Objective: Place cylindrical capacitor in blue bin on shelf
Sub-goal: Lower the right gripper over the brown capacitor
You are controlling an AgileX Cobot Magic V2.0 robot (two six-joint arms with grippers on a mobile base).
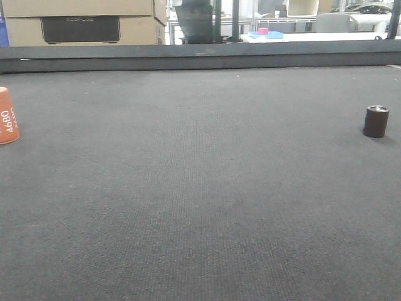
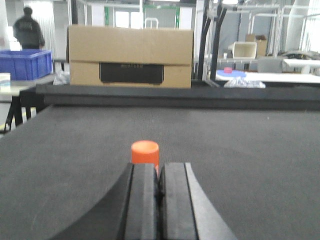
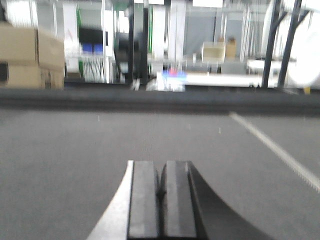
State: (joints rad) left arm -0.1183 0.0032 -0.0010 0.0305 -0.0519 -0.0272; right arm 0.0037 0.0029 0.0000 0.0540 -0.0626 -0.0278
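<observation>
One cylindrical capacitor [image 1: 376, 121] and one orange cylinder [image 1: 7, 116] stand well apart.

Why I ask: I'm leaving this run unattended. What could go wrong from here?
The left gripper points straight at the orange cylinder, so it might grab that instead of the capacitor. Both grippers are shut; the right gripper could knock the small capacitor over if it arrives unopened. The capacitor is missing from the right wrist view, so aiming may be off.
</observation>
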